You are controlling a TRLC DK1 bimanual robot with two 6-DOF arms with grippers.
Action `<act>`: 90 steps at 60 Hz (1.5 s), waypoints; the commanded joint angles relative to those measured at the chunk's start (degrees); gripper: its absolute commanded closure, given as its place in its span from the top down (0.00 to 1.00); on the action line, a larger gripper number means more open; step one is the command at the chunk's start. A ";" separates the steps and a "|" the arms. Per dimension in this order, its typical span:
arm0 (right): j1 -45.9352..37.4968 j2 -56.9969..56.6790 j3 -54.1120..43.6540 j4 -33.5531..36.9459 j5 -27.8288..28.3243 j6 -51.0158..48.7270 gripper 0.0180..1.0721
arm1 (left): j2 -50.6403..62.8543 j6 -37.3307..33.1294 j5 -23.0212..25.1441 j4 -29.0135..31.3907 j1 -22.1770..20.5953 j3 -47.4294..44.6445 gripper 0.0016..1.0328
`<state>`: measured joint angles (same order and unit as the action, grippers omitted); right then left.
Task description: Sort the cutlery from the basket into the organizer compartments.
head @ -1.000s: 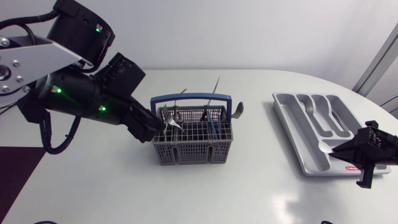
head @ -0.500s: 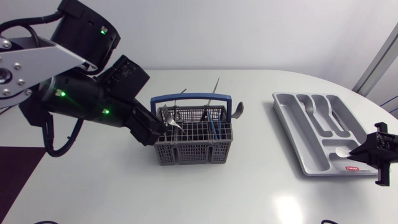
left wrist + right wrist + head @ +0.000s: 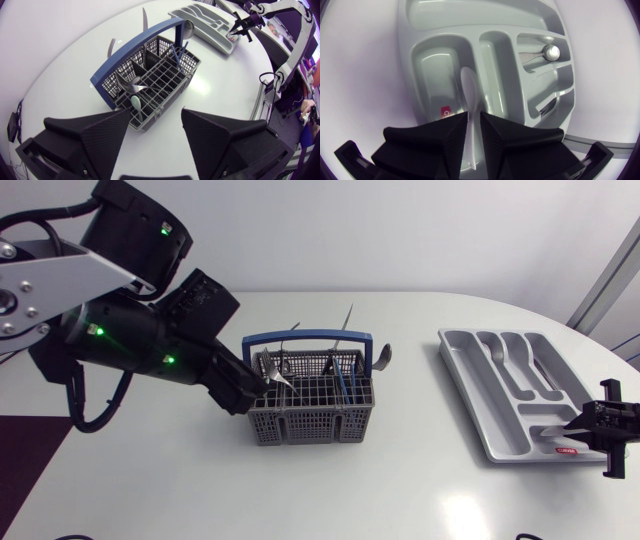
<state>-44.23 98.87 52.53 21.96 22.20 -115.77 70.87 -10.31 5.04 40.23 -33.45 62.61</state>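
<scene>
Head view places the grey basket [image 3: 300,425] near the middle of the table [image 3: 150,480] and the organizer [image 3: 468,380] well apart from it, toward the right arm's side. That split looks deliberate, as each arm has one container within easy reach.

From the left wrist view, the left gripper [image 3: 156,114] has its broad fingers spread wide, holding nothing, with the basket just ahead of them. Most of the cutlery [image 3: 135,90] stands or leans in the basket's cells under the blue handle [image 3: 308,337]. I judge the spread fingers are ready to take the next piece.

From the right wrist view, the right gripper [image 3: 473,116] has its fingers drawn nearly together on a pale utensil [image 3: 469,87], around its middle. Its rounded end reaches out ahead over the wide compartment with the red label [image 3: 446,111], close to the divider beside it. Whether it touches the floor there I cannot tell. The fingers are already opening to release it. A spoon [image 3: 542,54] already lies in a farther compartment, so sorting is under way but far from finished.
</scene>
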 commanded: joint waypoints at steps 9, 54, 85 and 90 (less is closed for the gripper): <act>0.46 -1.93 -3.31 -0.77 -0.22 -1.31 0.37 | -1.09 0.81 -0.47 1.26 -0.03 -1.70 0.68; 21.02 -35.68 -13.25 11.88 6.19 24.45 0.69 | 3.66 3.19 -2.58 7.58 1.20 4.98 0.68; 51.35 -49.39 -14.39 10.12 -1.37 58.28 0.73 | 7.70 6.17 -8.29 -4.10 0.14 1.73 0.62; 52.93 -49.39 -14.30 9.77 -1.63 59.95 0.73 | 8.23 6.35 -8.99 -5.77 0.05 0.76 0.59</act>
<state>7.31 49.69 39.53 32.36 21.10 -59.33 78.24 -5.65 -3.36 35.64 -33.17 65.58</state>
